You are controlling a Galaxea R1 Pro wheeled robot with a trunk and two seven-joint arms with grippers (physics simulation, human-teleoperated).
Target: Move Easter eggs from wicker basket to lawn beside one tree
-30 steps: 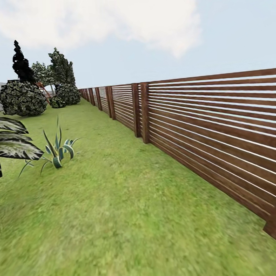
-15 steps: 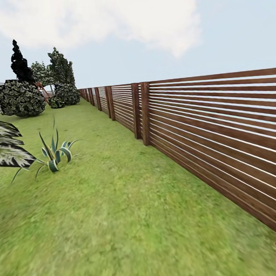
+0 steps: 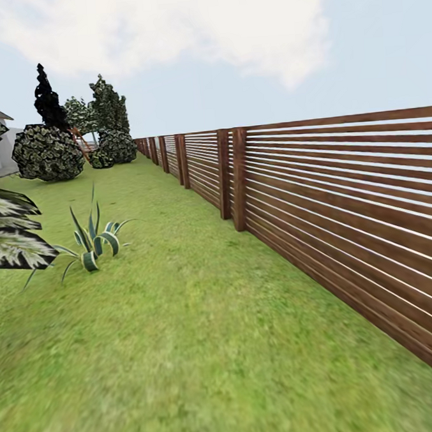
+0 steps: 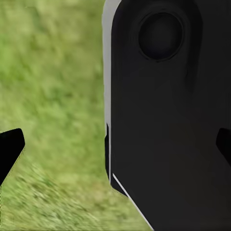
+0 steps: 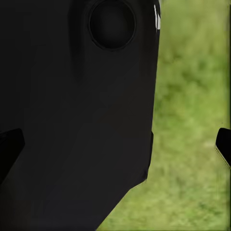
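Observation:
The lawn [image 3: 184,320] stretches ahead of me in the head view, bright green and mottled. The three Easter eggs and the wicker basket are out of view. My left gripper [image 4: 115,149] is open over grass in the left wrist view, its dark fingertips [image 4: 10,144] far apart with nothing held. My right gripper [image 5: 115,147] is likewise open, with one fingertip [image 5: 223,144] at the picture's edge and no object between. A black panel of my own body [image 4: 163,120] crosses both wrist views.
A brown slatted wooden fence [image 3: 343,208] runs along the right into the distance. A spiky striped plant [image 3: 93,239] and large variegated leaves [image 3: 12,235] stand at the left. Rounded bushes [image 3: 46,153] and tall dark trees [image 3: 110,101] close the far end.
The whole head view has slid: the fence's near end left the picture, then fence posts and bushes shifted right, so the camera has moved and turned. Nothing in the garden itself moved.

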